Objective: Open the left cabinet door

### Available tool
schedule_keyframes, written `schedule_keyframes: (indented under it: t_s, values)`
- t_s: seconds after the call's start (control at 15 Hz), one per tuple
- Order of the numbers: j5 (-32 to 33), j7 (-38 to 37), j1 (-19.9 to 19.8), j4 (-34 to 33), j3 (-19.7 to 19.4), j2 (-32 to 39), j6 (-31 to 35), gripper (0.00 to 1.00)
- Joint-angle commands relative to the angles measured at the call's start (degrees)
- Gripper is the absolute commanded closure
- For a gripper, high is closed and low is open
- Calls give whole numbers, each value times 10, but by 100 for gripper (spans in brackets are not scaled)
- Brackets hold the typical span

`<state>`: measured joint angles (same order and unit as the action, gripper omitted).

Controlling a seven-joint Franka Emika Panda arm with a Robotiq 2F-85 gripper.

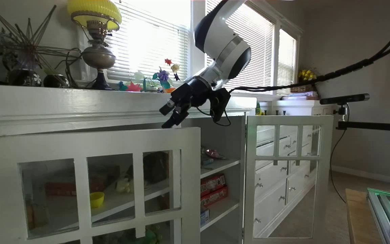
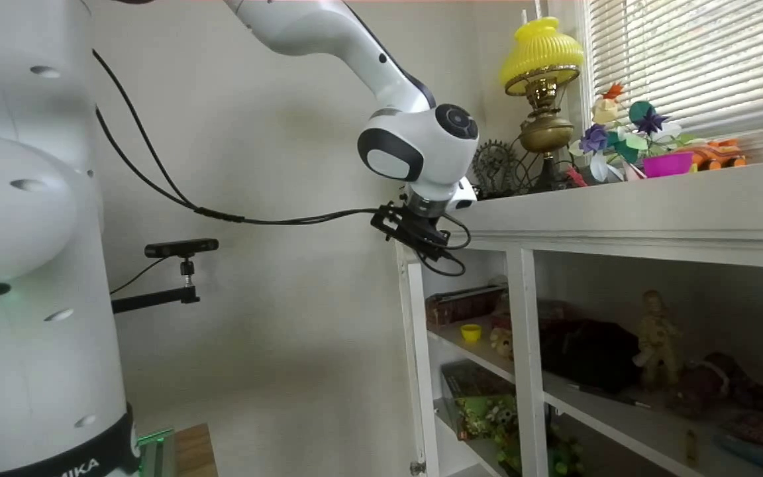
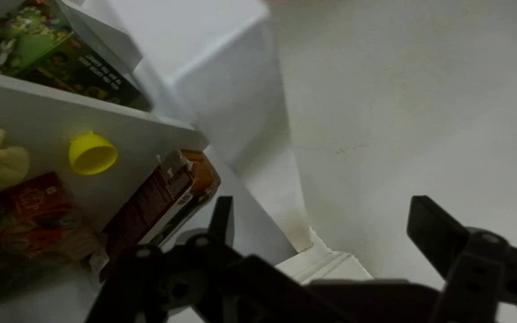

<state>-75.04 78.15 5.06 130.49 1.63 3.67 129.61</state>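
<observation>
The left cabinet door, white with glass panes, stands ajar [image 1: 82, 189] in an exterior view, with shelves visible through the glass. In an exterior view it shows nearly edge-on as a narrow white frame [image 2: 416, 371]. My black gripper [image 1: 164, 118] is just above the door's top edge, near its free corner. I cannot tell whether it touches. In an exterior view my gripper [image 2: 431, 240] is at the top of the cabinet and its fingertips are hidden. In the wrist view the jaws [image 3: 321, 202] are wide apart with nothing between them.
The other white paned door [image 1: 293, 119] stands wide open. The white cabinet top [image 1: 80, 101] holds a yellow-shaded lamp [image 1: 97, 57] and colourful paper flowers [image 2: 620, 139]. Shelves hold a yellow cup [image 3: 91, 154], boxes [image 3: 159, 202] and toys. A cable [image 1: 317, 80] trails from the gripper.
</observation>
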Motion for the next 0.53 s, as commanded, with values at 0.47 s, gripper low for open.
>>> schedule_keyframes:
  t_s: [0.47]
  values:
    - [70, -50, -15, 25, 1, -18, -68, 0]
